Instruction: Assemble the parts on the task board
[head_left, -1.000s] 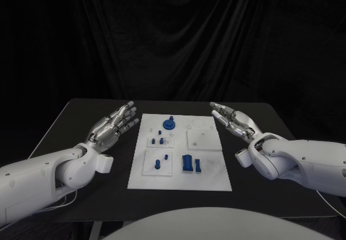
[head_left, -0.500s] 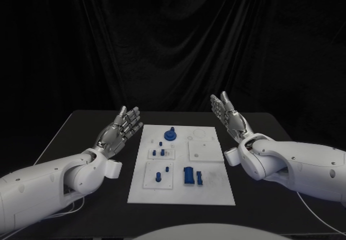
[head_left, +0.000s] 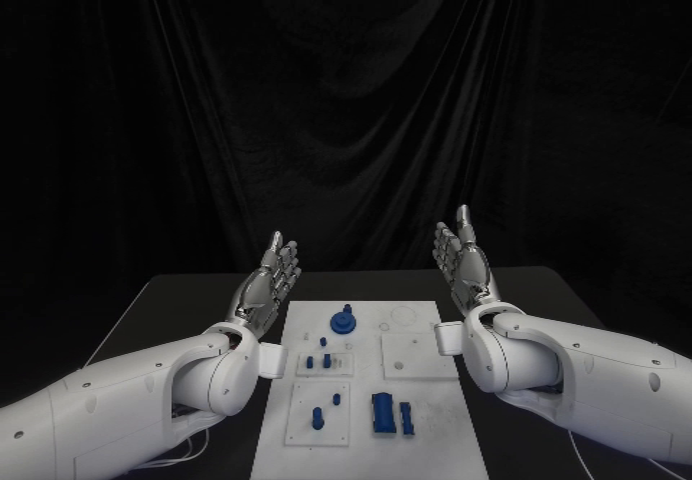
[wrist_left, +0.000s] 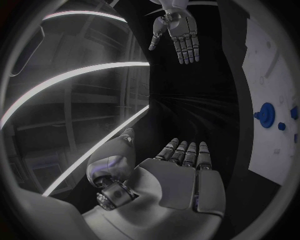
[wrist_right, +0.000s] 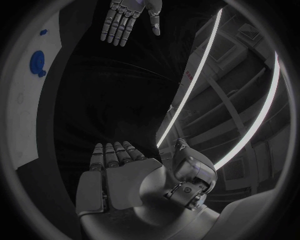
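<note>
The white task board (head_left: 433, 400) lies in the middle of the black table. On it I see a blue gear-like part (head_left: 345, 322) near the far end, small blue pegs (head_left: 325, 362) in a square plate, and a larger blue block (head_left: 385, 412) nearer me. My left hand (head_left: 271, 276) is raised above the table left of the board, fingers straight and together, holding nothing. My right hand (head_left: 462, 259) is raised to the right of the board, palm inward, also empty. The left wrist view shows the left hand (wrist_left: 184, 170) and the right hand (wrist_left: 180, 32) opposite.
Black table (head_left: 173, 305) stretches on both sides of the board, with a dark curtain behind. In the right wrist view the board's edge (wrist_right: 25, 125) and the blue gear (wrist_right: 37, 63) lie off to one side of my palm (wrist_right: 115, 175).
Both hands have turned more upright, still well above the table. The head camera has tilted up, shifting the board lower in view.
</note>
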